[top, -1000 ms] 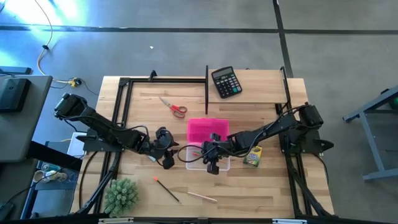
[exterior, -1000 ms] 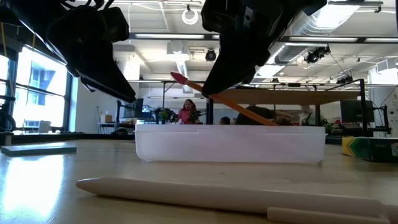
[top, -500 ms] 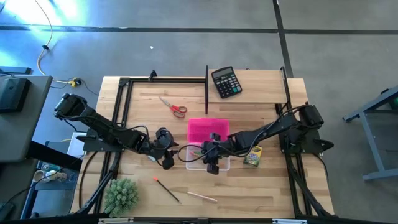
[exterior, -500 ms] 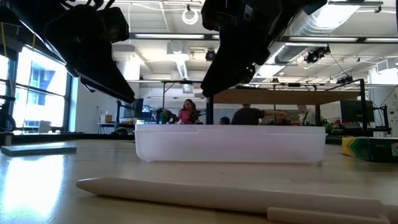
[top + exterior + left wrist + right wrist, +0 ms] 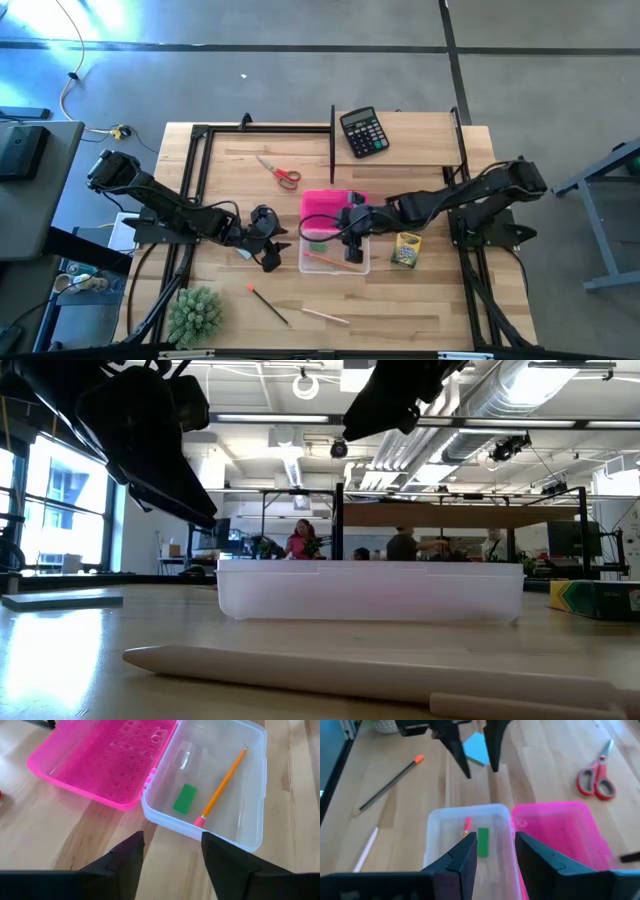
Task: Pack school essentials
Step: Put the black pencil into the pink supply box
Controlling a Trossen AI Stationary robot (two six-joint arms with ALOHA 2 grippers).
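An orange pencil (image 5: 223, 784) with a pink eraser tip and a small green eraser (image 5: 184, 799) lie inside the clear plastic case (image 5: 252, 785), its pink lid (image 5: 100, 760) folded open beside it. My right gripper (image 5: 352, 243) hovers above the case, fingers apart and empty. My left gripper (image 5: 171, 856) waits just beside it, open.
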